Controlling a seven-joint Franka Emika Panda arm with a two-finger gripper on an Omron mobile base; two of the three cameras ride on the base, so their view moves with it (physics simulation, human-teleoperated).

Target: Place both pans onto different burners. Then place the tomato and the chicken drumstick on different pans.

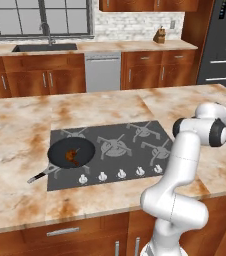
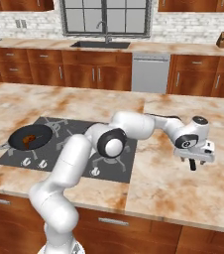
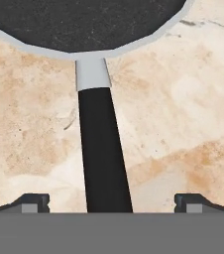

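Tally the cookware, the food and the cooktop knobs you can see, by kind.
Pans: 2
Chicken drumstick: 1
Cooktop knobs: 5
Total: 8

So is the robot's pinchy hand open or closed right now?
Open. In the hand view the tool has its two tips far apart, one on each side of the pan handle, and neither tip touches it.
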